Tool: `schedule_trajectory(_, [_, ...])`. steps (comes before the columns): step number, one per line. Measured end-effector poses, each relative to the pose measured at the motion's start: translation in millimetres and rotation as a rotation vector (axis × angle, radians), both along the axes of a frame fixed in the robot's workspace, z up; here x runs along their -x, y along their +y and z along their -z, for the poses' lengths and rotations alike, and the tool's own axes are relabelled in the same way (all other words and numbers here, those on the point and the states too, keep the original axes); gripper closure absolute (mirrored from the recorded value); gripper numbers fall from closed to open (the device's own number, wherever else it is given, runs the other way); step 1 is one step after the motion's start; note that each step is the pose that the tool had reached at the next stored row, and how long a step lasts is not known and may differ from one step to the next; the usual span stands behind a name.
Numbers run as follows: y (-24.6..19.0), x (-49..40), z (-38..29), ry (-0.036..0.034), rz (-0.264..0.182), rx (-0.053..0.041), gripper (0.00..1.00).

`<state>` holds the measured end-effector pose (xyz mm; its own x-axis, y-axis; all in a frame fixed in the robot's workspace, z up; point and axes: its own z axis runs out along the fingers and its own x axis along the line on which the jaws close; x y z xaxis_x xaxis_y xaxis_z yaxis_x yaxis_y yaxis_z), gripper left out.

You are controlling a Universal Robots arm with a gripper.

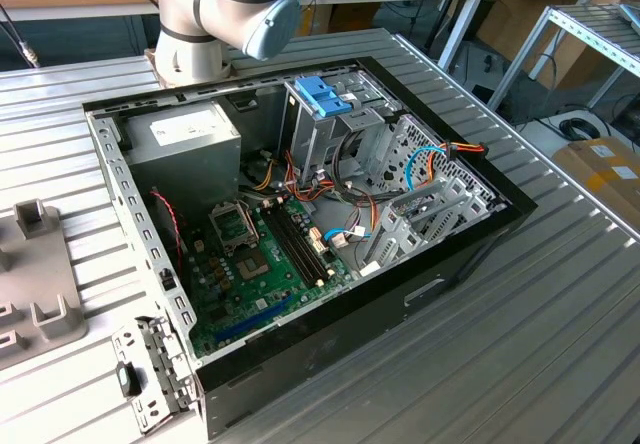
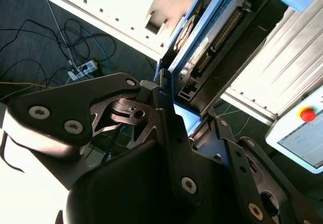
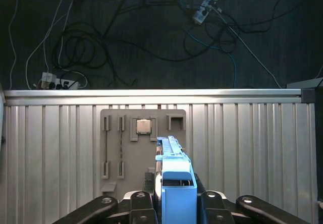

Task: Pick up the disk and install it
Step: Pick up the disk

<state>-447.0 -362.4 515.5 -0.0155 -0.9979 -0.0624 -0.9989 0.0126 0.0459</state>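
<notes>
In the first wrist view my gripper point(image 3: 175, 203) is shut on the disk point(image 3: 174, 176). The disk stands edge-on between the black fingers point(image 3: 140, 202), and its light-blue carrier rail faces the camera. It hangs above a grey fixture plate point(image 3: 113, 143) on the ribbed metal table. The second wrist view shows the same disk point(image 2: 199, 52) from its circuit-board side, framed by the blue carrier. The open computer case point(image 1: 470, 239) lies on the table in the exterior view. Its upright metal drive cage point(image 1: 318, 139) carries a blue plastic handle piece point(image 1: 325, 94) on top.
The fixture plate holds a square processor chip point(image 3: 144, 126). The table edge point(image 3: 151, 94) runs just beyond it, with cables and power strips on the dark floor below. The arm's base point(image 1: 190, 49) stands behind the case. Coloured wires point(image 1: 345, 204) cross the motherboard point(image 1: 250, 264).
</notes>
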Motion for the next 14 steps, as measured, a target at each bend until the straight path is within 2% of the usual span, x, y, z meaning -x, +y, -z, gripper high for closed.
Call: schedule_trajectory(14, [-3.1,-0.9,0.0,0.0,0.0,0.0,0.63])
